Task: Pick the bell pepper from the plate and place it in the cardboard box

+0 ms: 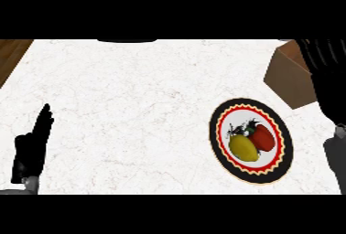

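Resting on the plate point(223, 155): red bell pepper point(254, 140) and yellow lemon, untouched. Left hand point(32, 146) open, fingers straight, bench's left. Right hand point(330, 73) over cardboard box point(289, 80), fingers unreadable.

Counting what is showing on the counter

Two hands are showing, left point(30, 146) and right point(331, 77); one plate point(223, 151) is sitting beside the right fingers, bearing one bell pepper point(253, 139) and one lemon; one cardboard box point(290, 77).
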